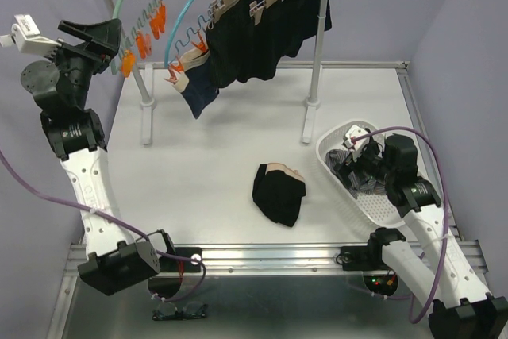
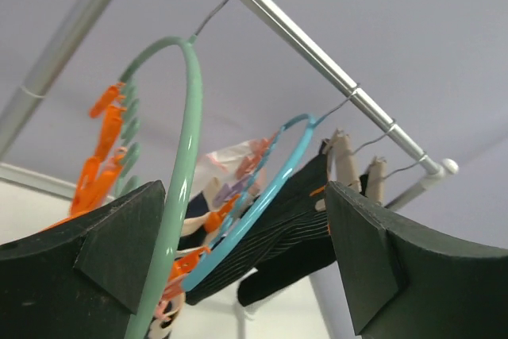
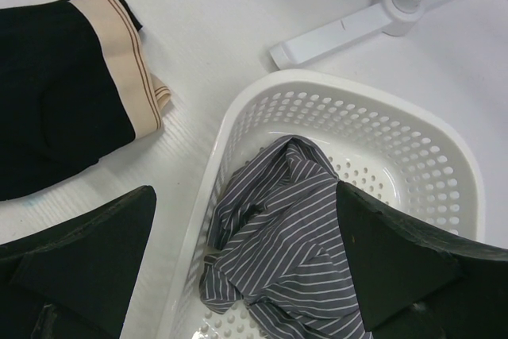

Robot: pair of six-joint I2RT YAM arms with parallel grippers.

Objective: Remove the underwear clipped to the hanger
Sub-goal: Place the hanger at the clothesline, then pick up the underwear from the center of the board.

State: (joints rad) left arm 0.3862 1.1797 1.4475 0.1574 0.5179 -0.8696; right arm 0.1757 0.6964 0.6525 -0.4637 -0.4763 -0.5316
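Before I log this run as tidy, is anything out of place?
Yes. A black garment with a beige waistband lies crumpled on the table beside the white basket, not inside it with the striped garment.

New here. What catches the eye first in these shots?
A row of dark underwear hangs clipped along the rack at top centre, and one black pair with a beige waistband lies loose on the table below. At right, the open right pincer hangs over a white perforated basket holding a grey striped garment. Top left, the open left pincer is raised at a green ring hanger with orange clips.
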